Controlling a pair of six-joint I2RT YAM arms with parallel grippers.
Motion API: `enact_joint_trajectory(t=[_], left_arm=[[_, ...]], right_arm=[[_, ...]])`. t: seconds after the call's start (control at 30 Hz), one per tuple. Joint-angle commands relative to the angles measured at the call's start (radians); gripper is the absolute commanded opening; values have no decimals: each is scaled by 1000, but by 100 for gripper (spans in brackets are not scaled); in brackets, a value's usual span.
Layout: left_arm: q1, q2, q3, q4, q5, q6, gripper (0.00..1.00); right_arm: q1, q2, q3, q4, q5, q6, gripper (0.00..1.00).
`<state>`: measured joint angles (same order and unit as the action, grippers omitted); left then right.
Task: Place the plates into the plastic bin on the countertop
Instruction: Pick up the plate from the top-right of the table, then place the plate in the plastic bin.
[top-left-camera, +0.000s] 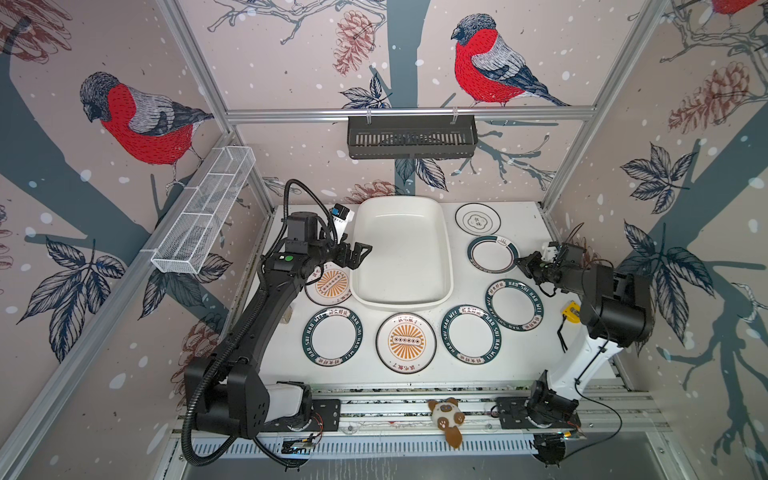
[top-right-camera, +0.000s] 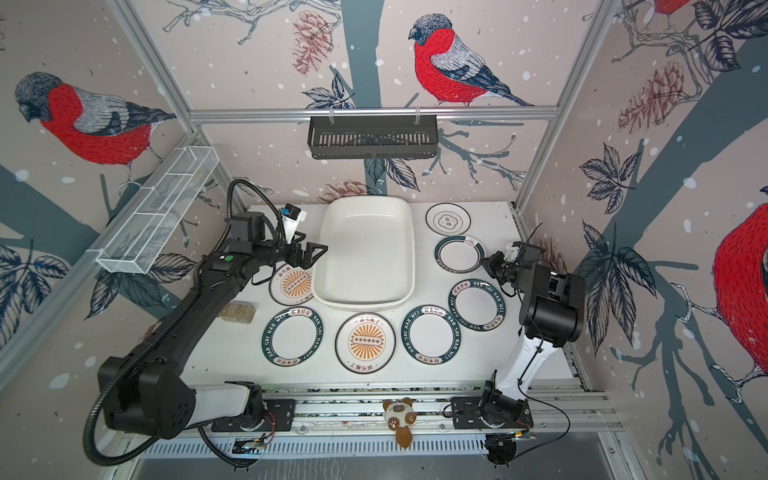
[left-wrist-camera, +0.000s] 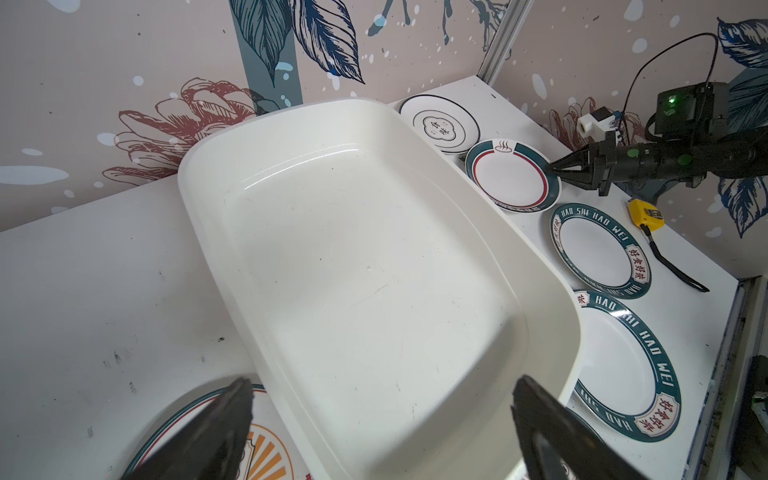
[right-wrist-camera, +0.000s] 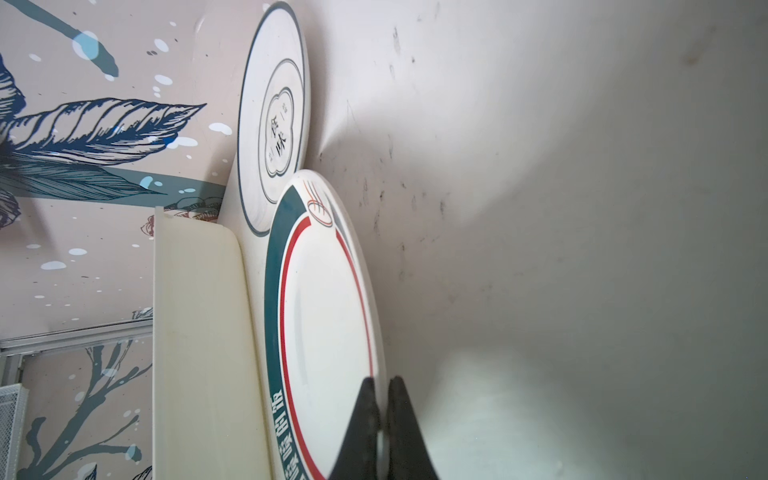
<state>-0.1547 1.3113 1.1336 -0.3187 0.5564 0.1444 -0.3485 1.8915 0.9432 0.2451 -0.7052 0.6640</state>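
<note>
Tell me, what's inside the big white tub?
Nothing: the plastic bin shows only its bare white floor. The left gripper hangs over one rim, hiding a small bit.

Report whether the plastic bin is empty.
Empty: the plastic bin shows only bare white floor; the plates lie outside it.

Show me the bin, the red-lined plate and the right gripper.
bin (top-left-camera: 401, 253): top view, bare floor.
red-lined plate (top-left-camera: 492, 254): top view, centre.
right gripper (right-wrist-camera: 382, 380): right wrist view, between the fingertips.
</note>
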Motion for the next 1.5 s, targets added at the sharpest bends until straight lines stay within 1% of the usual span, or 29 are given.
enact_joint_trajectory(t=[0.0,0.4,0.57,0.7,0.77,0.87,1.1,1.23,1.33,1.47], left_arm=[[-2,-7,2,13,17,1,96],[-1,-10,5,12,20,1,96],[-1,-9,8,15,11,1,96],[-2,-7,16,19,-25,3,96],[-2,-5,22,15,-33,14,94],[-2,-2,40,5,-48,26,93],[-1,-4,88,-43,-102,57,94],[-2,-30,89,-39,-133,30,94],[-1,-42,88,-45,-130,14,95],[-2,-53,89,-47,-118,-5,94]], right_arm=[[0,-18,-3,68,-32,35,4],[-4,-83,-15,16,-31,19,4],[13,-125,-6,-5,-38,17,3],[45,-169,24,-55,-23,3,4],[71,-188,46,-81,-13,-4,4],[120,-214,87,-116,8,-9,4],[302,-215,215,-178,72,-5,4],[413,-173,291,-170,96,18,4],[491,-117,363,-173,110,27,5],[564,-32,465,-159,123,54,5]])
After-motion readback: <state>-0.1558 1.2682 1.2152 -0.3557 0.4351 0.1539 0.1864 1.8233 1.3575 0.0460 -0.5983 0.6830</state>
